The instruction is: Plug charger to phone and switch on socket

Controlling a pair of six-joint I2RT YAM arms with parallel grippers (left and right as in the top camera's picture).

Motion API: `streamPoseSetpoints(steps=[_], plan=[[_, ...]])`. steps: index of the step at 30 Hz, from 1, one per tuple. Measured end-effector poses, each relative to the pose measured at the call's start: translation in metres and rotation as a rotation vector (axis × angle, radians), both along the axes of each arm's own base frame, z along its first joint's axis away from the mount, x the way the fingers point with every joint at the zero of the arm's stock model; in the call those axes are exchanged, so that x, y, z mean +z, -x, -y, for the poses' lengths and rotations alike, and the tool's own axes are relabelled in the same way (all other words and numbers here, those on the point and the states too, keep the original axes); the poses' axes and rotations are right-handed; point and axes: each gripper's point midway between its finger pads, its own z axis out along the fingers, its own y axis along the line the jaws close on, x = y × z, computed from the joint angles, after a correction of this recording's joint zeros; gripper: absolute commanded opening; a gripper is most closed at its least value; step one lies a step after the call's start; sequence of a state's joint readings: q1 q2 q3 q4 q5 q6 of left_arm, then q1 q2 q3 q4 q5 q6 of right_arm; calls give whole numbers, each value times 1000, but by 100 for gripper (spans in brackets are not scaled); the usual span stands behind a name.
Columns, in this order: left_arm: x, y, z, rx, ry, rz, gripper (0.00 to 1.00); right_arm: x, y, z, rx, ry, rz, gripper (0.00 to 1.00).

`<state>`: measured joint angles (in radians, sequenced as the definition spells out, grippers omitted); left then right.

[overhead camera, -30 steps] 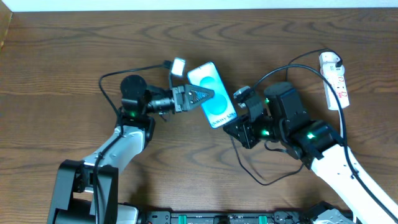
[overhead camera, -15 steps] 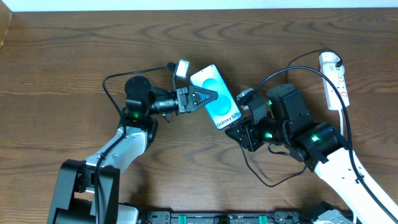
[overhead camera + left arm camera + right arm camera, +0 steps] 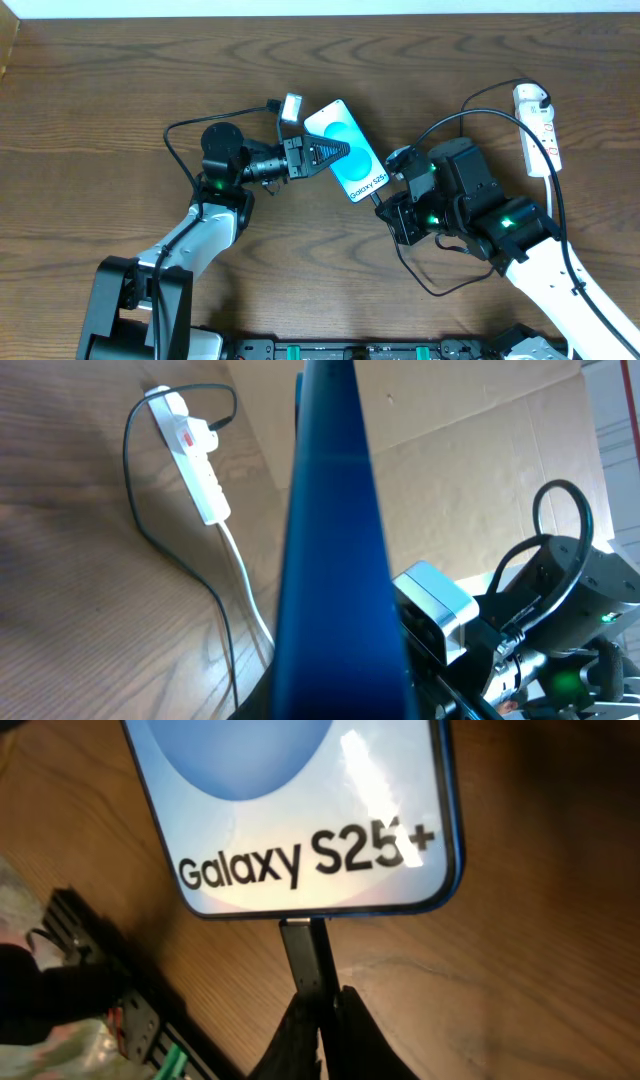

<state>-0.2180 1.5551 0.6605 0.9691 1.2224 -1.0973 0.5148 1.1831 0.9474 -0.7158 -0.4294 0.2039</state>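
charger (image 3: pixel 305 960) tip at phone (image 3: pixel 300 810) btm edge

The phone (image 3: pixel 300 810) has a smooth, glossy screen (a white glare lies on it). The table (image 3: pixel 100 80) is brown wood with clear grain and a dull sheen. The power strip (image 3: pixel 541 135) looks like smooth white plastic, and the charger connector (image 3: pixel 305 955) is matt black.

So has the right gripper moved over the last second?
Yes, slightly: the right gripper, gripping the charger, drifted right, nearer the socket, in the overhead view.
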Motion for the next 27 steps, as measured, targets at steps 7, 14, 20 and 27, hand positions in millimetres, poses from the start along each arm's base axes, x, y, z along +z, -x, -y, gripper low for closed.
streamPoseSetpoints(steps=[7,14,20,27], plan=[[1,-10,-5,56,9,-35,7,8,-10,-4,-5,-23,55,1],[1,-15,-9,85,11,-35,7,14,-17,-8,-24,-53,75,1],[0,-12,-6,66,9,-39,7,11,-12,-7,-32,-49,40,27],[0,-16,-2,99,11,-51,7,19,-4,7,-66,-51,27,56]])
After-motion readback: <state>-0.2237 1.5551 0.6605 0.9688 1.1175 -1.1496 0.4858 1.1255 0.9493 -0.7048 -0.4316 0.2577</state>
